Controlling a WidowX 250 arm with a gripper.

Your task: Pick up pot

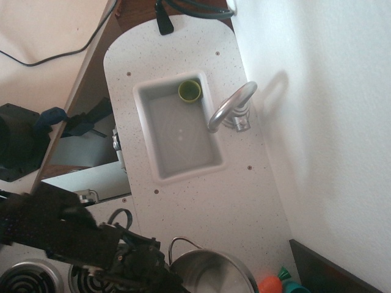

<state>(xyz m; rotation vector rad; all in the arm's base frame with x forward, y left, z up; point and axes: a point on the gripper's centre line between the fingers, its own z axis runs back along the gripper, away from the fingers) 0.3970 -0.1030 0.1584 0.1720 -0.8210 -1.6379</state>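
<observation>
Fingers cannot be made out on the gripper [156, 274]: it shows only as a dark, blurred mass at the near edge, pressed up against the left side of the pot [211, 273], so whether it is spread or clamped on the rim cannot be told. That round shiny steel vessel sits at the near end of the white counter [208, 201], cut off by the bottom edge, with its thin wire loop handle [182, 243] rising from the rim on the far-left side, just right of the gripper's body. Behind the gripper, the black arm [55, 223] stretches away to the left over a coil burner [91, 278]; a second coil burner [24, 282] lies further left. Right of the pot, an orange toy [269, 284] and a teal piece [290, 282] peek in at the near edge.

Further off, the counter holds a rectangular white sink [160, 155], well apart from the pot. A curved metal faucet [231, 105] arches over the right rim of the basin. In the far corner of the basin stands a small yellow-green cup [190, 91]. Beyond the rounded far end of the counter lies a black cable [164, 18].
</observation>
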